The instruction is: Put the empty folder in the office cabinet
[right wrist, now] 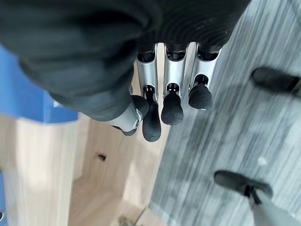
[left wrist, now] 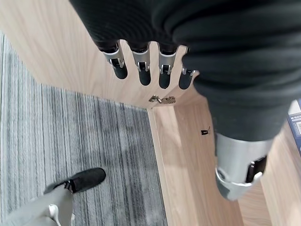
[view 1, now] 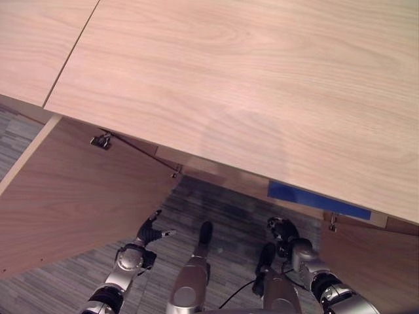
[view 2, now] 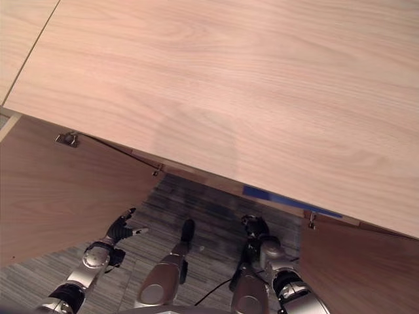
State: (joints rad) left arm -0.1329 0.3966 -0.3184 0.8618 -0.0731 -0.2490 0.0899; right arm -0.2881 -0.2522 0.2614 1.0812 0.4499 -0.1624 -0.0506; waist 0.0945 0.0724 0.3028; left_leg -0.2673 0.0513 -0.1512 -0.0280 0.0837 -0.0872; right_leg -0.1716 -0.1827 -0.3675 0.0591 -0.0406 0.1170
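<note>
- The cabinet (view 1: 249, 85) is the landmark: its pale wooden top is seen from above, and its two doors — the left door (view 1: 72, 196) and the right door (view 1: 366, 255) — stand swung open over the grey carpet (view 1: 222, 216).
- The blue folder (view 1: 317, 200) sits inside the cabinet, just under the front edge of the top, close to the right door's hinge side. Only a blue strip of it shows there; the right wrist view shows a blue face (right wrist: 28, 94) beside the inner wooden wall.
- The right hand (view 1: 283, 230) hangs in front of the opening, just below the folder. Its fingers (right wrist: 171, 106) are curled nearly closed and hold nothing.
- The left hand (view 1: 149, 233) hangs near the free edge of the left door, apart from it, fingers (left wrist: 141, 70) loosely extended and empty.
- Judgement: the placing step looks done, since the folder rests in the cabinet and both hands are free.
- What is left is likely to shut the doors — each hand would go behind its door's outer edge and push it toward the cabinet without catching the folder's protruding edge.
</note>
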